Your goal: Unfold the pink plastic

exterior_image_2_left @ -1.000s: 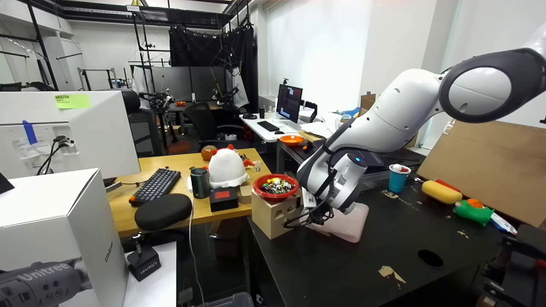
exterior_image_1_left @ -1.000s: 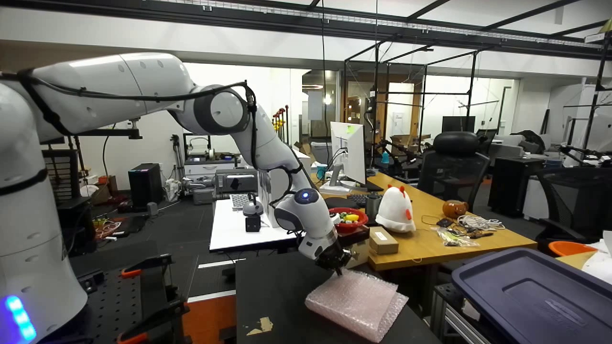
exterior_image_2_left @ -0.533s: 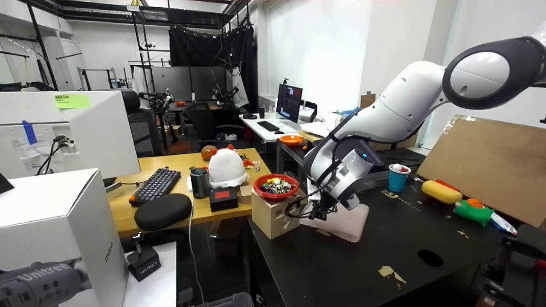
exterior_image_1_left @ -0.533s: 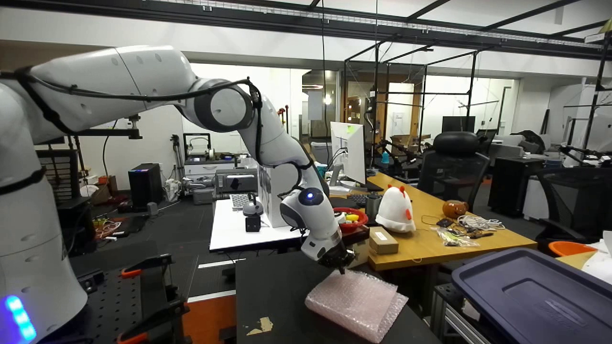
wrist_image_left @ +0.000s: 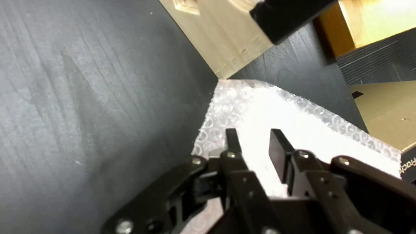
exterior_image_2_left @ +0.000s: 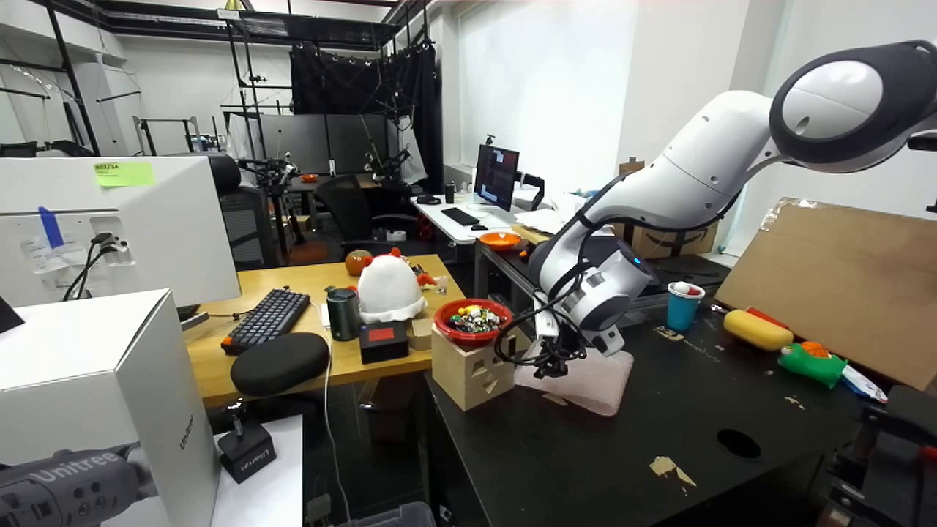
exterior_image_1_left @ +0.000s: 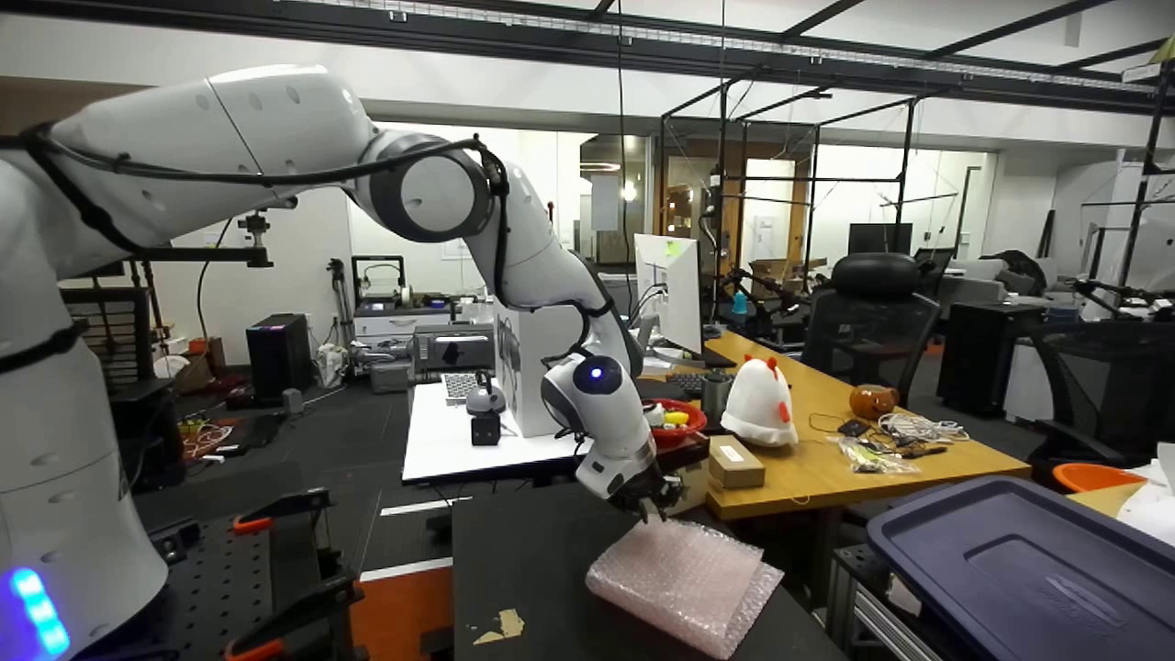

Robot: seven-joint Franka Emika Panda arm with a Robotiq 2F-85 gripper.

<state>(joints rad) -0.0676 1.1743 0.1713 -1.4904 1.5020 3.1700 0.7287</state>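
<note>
The pink plastic (exterior_image_1_left: 684, 583) is a pale pink bubble-wrap sheet lying folded in layers on the black table (exterior_image_1_left: 551, 551), its corner near the table's far end. In an exterior view part of the pink plastic (exterior_image_2_left: 600, 384) is hidden behind the arm. Over the corner of the sheet hangs my gripper (wrist_image_left: 253, 131), its two dark fingers apart with only the bright wrap seen beneath the gap. Glare washes out the middle of the pink plastic (wrist_image_left: 216, 125) in the wrist view. Whether the fingertips touch the sheet, I cannot tell.
A wooden block (exterior_image_2_left: 476, 377) bearing a red bowl (exterior_image_2_left: 474, 322) stands right by the sheet's corner. Toys and a blue cup (exterior_image_2_left: 682, 307) sit along another table edge, beside a cardboard panel (exterior_image_2_left: 842, 285). A dark bin lid (exterior_image_1_left: 1028, 569) is close by.
My gripper has risen slightly from the sheet, and its fingers, together before, now stand apart. The upper arm has lifted and the wrist has shifted a little. The pink plastic looks unchanged.
</note>
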